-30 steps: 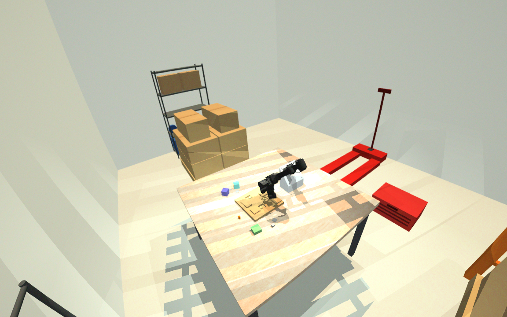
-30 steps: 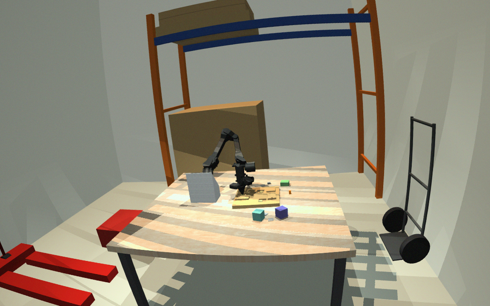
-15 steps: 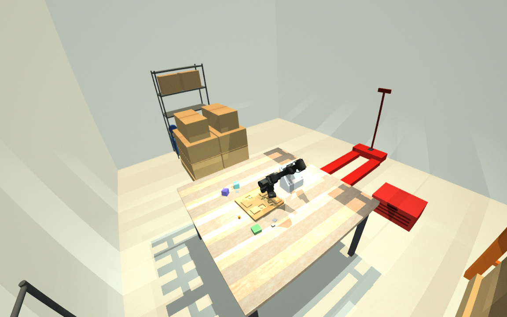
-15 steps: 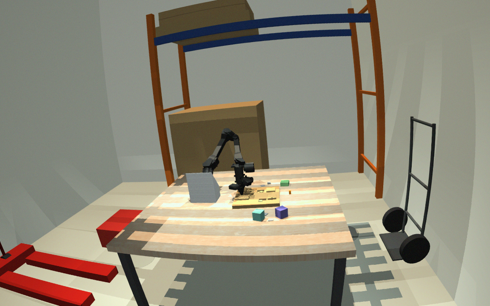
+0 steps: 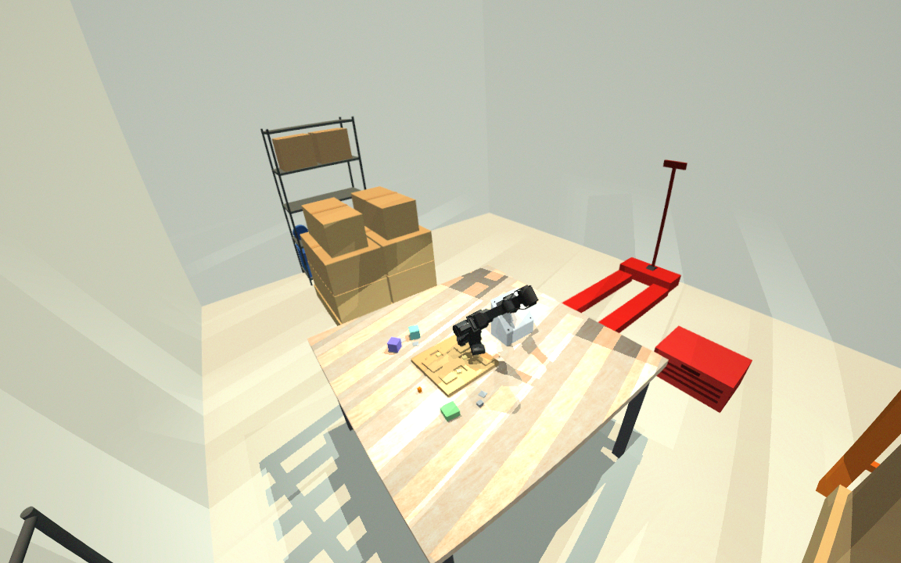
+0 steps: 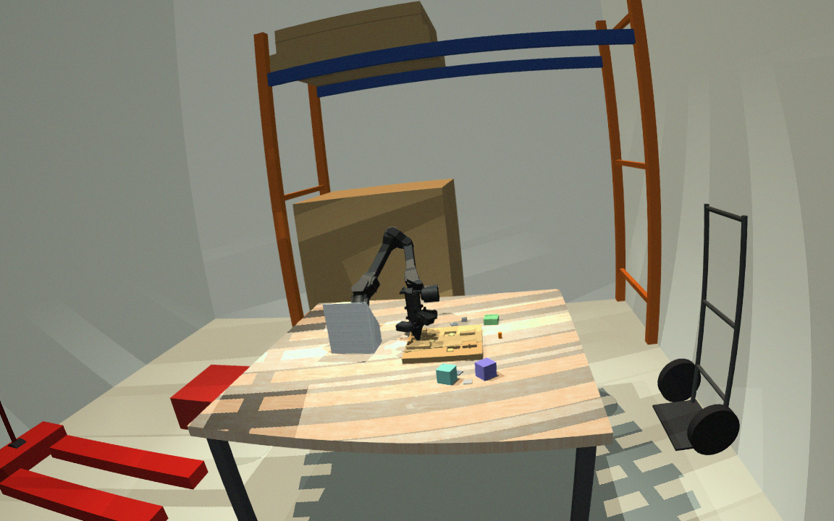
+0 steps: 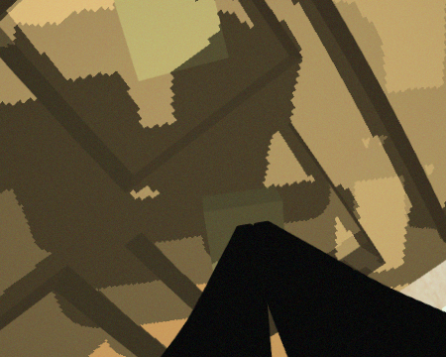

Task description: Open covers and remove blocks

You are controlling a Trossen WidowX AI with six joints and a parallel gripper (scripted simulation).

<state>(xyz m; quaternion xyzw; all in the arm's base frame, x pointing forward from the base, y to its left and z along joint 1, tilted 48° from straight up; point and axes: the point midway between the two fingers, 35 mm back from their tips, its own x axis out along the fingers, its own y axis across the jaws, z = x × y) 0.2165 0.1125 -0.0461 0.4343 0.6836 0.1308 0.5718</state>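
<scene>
The tan puzzle board lies on the table, its grooves and covers partly shadowed. My gripper is shut and empty, fingers down, low over the arm-base side of the board. In the wrist view its tips overlap an olive square knob; contact is unclear. Another olive square knob shows farther up. How far each cover is open cannot be told. A teal block, a purple block and a green block rest off the board.
A small orange piece lies beside the board. Small grey pieces lie near the green block, one of them a grey bit, and others lie by the teal and purple blocks. The grey arm base stands beside the board.
</scene>
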